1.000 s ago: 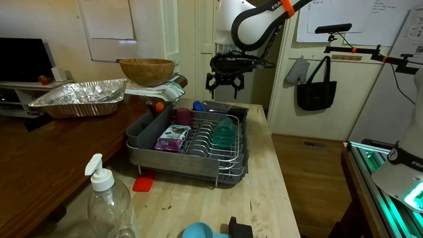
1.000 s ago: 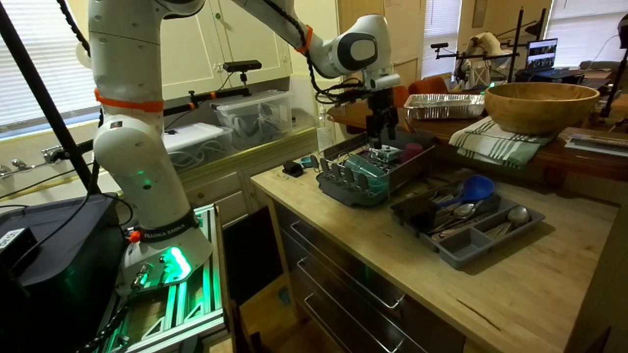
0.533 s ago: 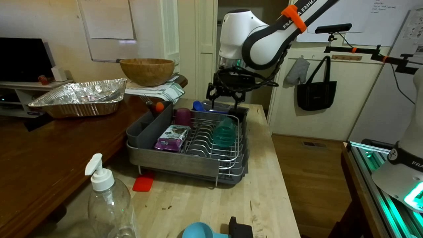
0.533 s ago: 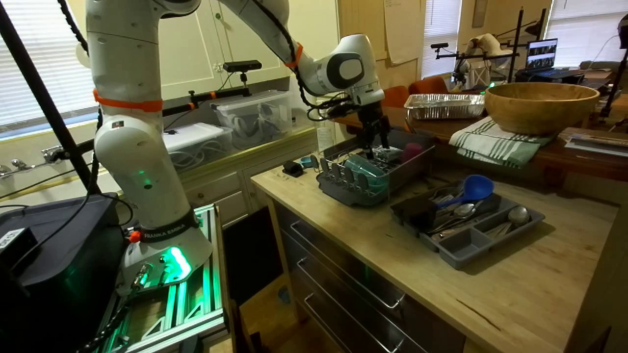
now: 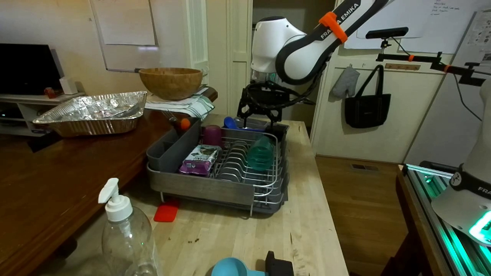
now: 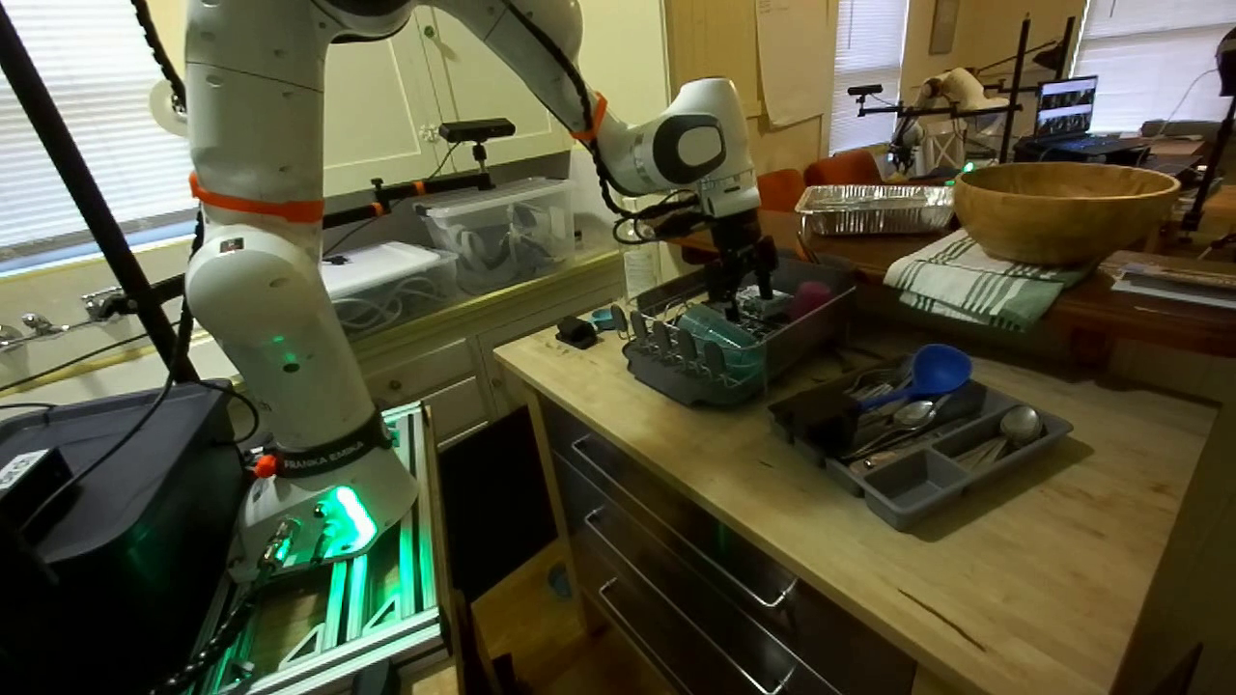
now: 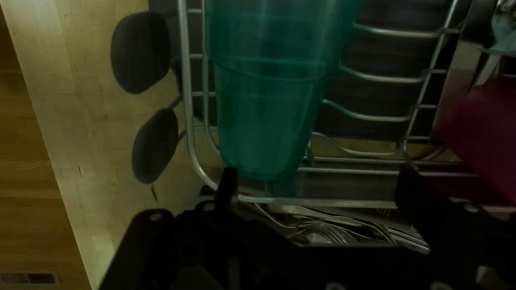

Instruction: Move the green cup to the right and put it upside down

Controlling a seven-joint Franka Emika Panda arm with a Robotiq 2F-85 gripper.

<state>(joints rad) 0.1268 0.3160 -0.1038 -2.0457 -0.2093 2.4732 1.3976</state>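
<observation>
Wrist view: tool spread and holding nothing, green cup just ahead

Your fingers stand wide apart, gripping nothing. The green cup lies tipped on its side just ahead of the tool, narrower end toward it, in line with the finger nearer the edge of the desk rather than the middle of the gap. It sits among the wires of the dish rack. Past the opposite finger is a magenta cup; on the tool's side away from the green cup comes the cutlery tray.

I'd judge you are at the approach, with grasping and turning not yet done. Your next move likely calls for sliding the tool toward that edge until the cup centres between the fingers, then advancing along its body and closing clear of the wires. How high the tool hangs above it, I can't tell.
</observation>
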